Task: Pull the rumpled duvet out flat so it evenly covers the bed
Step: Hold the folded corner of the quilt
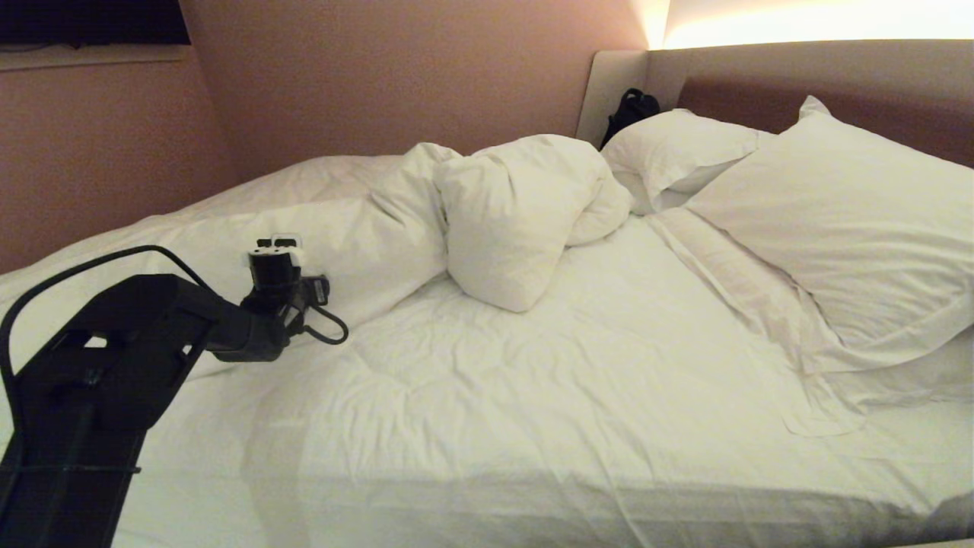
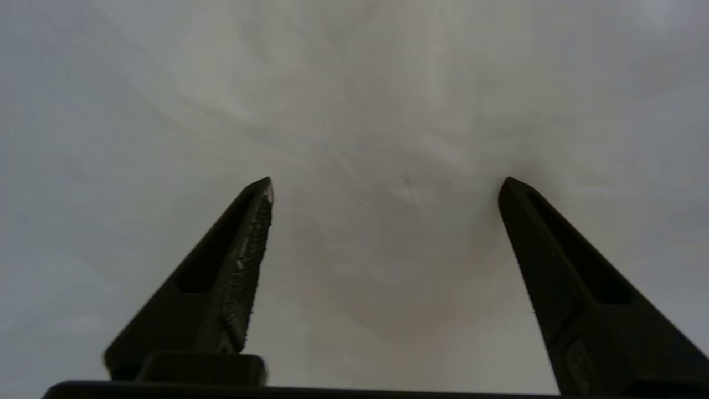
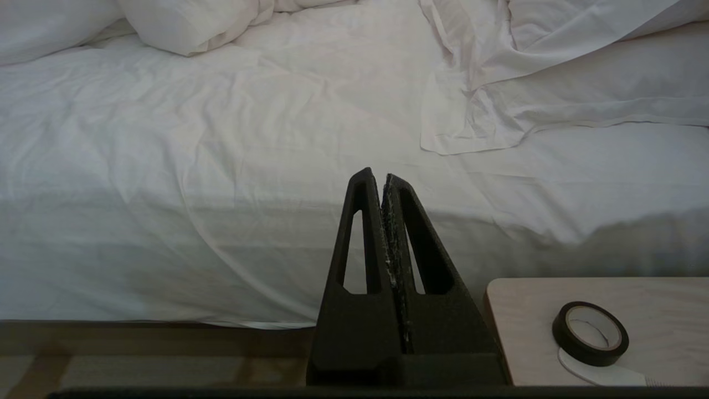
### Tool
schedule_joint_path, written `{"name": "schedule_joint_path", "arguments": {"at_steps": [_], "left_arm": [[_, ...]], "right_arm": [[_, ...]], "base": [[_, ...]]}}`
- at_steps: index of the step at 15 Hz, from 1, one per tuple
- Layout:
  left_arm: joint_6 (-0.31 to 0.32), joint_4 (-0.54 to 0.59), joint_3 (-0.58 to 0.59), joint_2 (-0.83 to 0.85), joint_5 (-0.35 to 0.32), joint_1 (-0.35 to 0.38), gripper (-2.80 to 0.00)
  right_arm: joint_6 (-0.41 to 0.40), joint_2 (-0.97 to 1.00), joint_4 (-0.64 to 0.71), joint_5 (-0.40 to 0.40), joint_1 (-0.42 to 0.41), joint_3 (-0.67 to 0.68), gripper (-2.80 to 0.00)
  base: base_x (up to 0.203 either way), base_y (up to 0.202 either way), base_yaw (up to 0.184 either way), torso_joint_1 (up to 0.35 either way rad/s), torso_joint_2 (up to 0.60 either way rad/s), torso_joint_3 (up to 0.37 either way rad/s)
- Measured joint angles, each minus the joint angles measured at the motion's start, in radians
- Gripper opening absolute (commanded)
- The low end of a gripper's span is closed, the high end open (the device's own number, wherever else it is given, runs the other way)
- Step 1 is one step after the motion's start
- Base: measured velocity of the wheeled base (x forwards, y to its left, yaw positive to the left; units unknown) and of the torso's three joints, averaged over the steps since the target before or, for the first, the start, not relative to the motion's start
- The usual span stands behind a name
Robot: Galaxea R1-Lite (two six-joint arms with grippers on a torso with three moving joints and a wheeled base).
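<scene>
The duvet [image 1: 517,221] is bunched in a puffy white heap at the middle of the bed [image 1: 609,365], and the rest of it lies flatter toward the left edge. My left gripper [image 1: 275,245] hangs over that flatter left part, pointing into the fabric. In the left wrist view this gripper [image 2: 388,185] is open, with only white duvet cloth [image 2: 388,83] close beyond the fingertips and nothing between them. My right gripper [image 3: 382,174] is shut and empty, parked low beside the bed's near side [image 3: 277,138]. It is out of the head view.
Two white pillows [image 1: 852,228] [image 1: 677,152] lean on the padded headboard [image 1: 761,84], and a black bag [image 1: 630,110] sits in the back corner. A loose sheet edge [image 3: 498,111] lies below the pillows. A wooden side table [image 3: 532,310] with a tape roll [image 3: 590,332] stands by my right gripper.
</scene>
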Motion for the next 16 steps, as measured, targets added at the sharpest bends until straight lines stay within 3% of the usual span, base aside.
{"name": "schedule_joint_path", "arguments": {"at_steps": [9, 16], "left_arm": [[-0.007, 0.012, -0.183, 0.147, 0.015, 0.010, 0.00], [-0.005, 0.048, -0.239, 0.217, 0.013, 0.012, 0.00]], "right_arm": [[0.000, 0.000, 0.000, 0.000, 0.000, 0.000, -2.80], [0.000, 0.000, 0.000, 0.000, 0.000, 0.000, -2.80]], "base": [[0.000, 0.000, 0.000, 0.000, 0.00, 0.000], [0.000, 0.000, 0.000, 0.000, 0.00, 0.000]]}}
